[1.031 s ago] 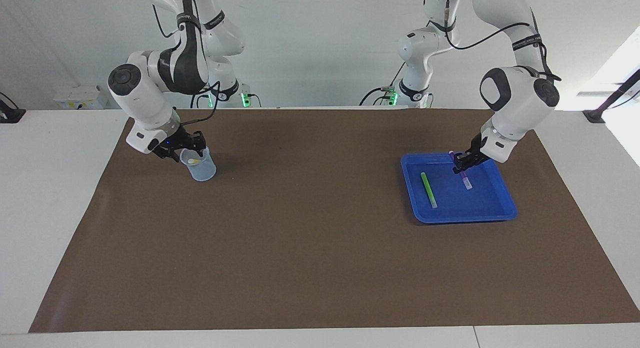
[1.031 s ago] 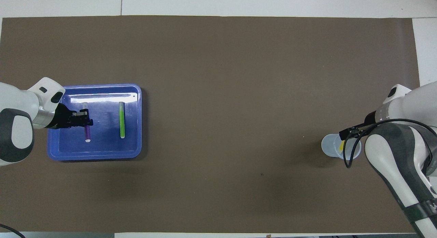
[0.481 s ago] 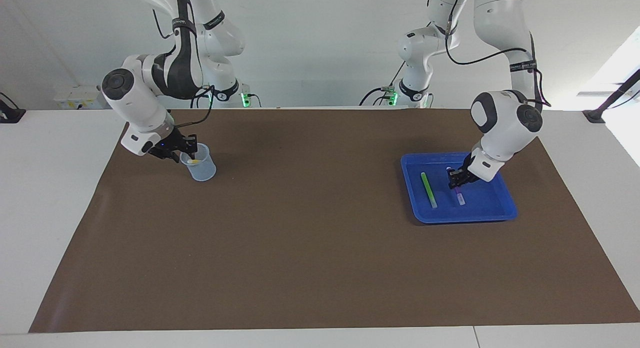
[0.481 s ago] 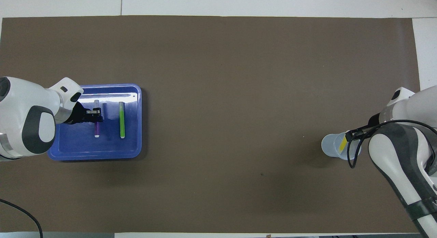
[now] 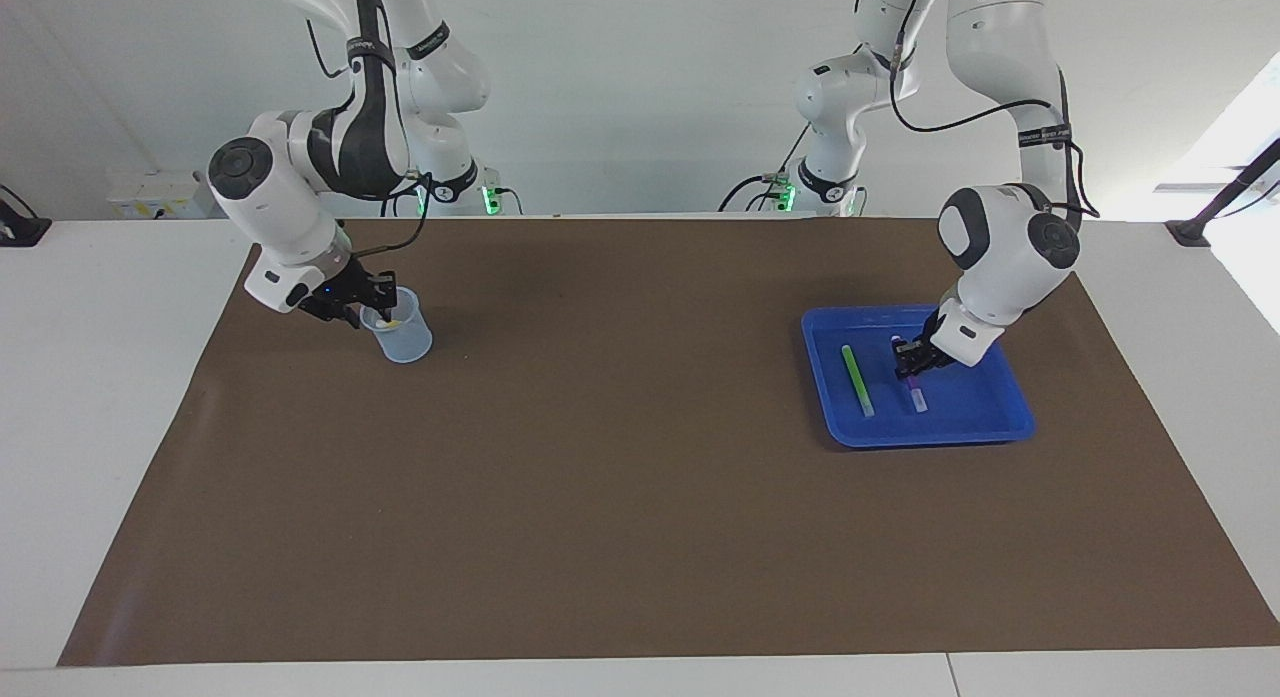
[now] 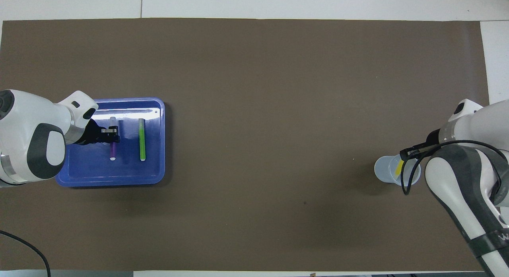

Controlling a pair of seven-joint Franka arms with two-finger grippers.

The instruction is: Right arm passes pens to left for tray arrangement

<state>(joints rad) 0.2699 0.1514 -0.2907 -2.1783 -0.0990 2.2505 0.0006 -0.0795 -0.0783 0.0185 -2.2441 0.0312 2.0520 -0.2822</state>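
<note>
Well apart from the tray (image 5: pixel 930 439), toward the right arm's end of the table, the right gripper (image 5: pixel 378 299) has dipped to the rim of the clear cup (image 5: pixel 403 342). It has not yet closed on the yellow pen (image 5: pixel 392 323) standing inside.

In the tray lies the green pen (image 5: pixel 857 380). Just beside it, the purple pen (image 5: pixel 915 395) is still held just above the tray floor. The left gripper (image 5: pixel 908 362) sits low on that pen.

So one pen is home, one is nearly there, and the last is about to travel.

Count: three pens, one cup, one tray, two arms.
</note>
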